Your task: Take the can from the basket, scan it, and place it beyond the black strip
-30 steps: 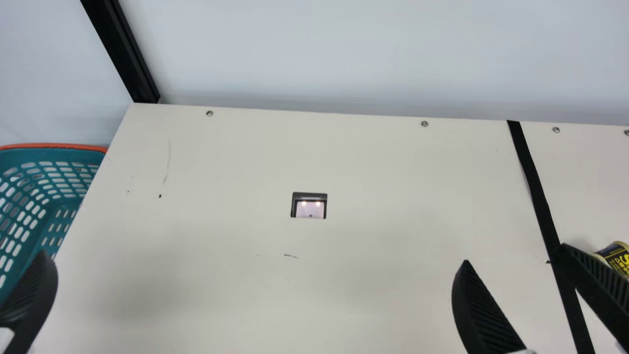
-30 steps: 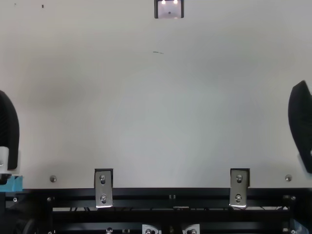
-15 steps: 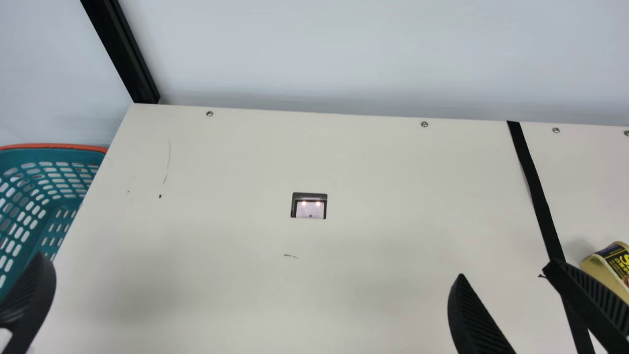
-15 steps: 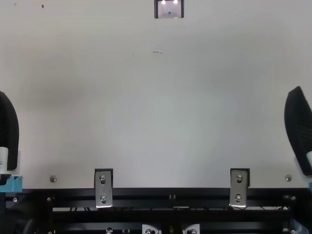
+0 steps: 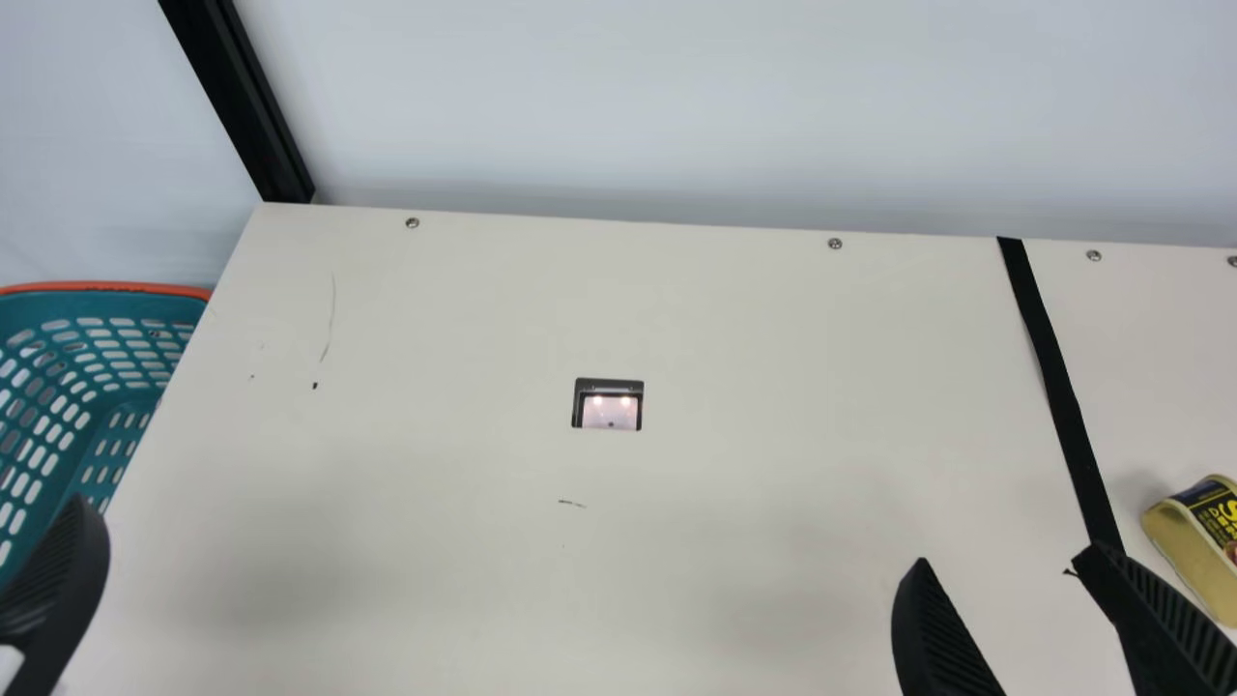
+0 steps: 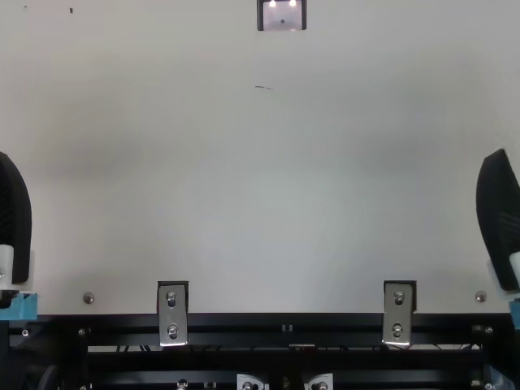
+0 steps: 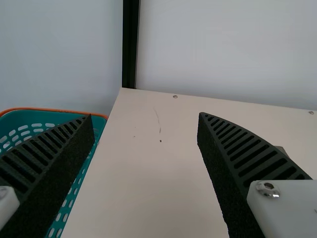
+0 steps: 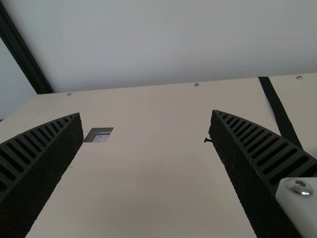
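Yellow can with dark label (image 5: 1203, 556) on the table beyond the flat black strip (image 5: 1051, 377), main view's right edge.
Right gripper (image 5: 1005, 559) jaws wide; left gripper (image 5: 68, 570) jaws wide too, near teal perforated plastic basket with orange rim (image 5: 106, 287); lit dark-framed scanner window (image 5: 610, 409) between the two arms.

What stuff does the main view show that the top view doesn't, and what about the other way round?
Main view: the basket, the black strip, the can lying beyond it, and a black post.

Top view: two metal brackets and a black rail.

Both: the cream table, the scanner window and parts of the left claw and right claw.
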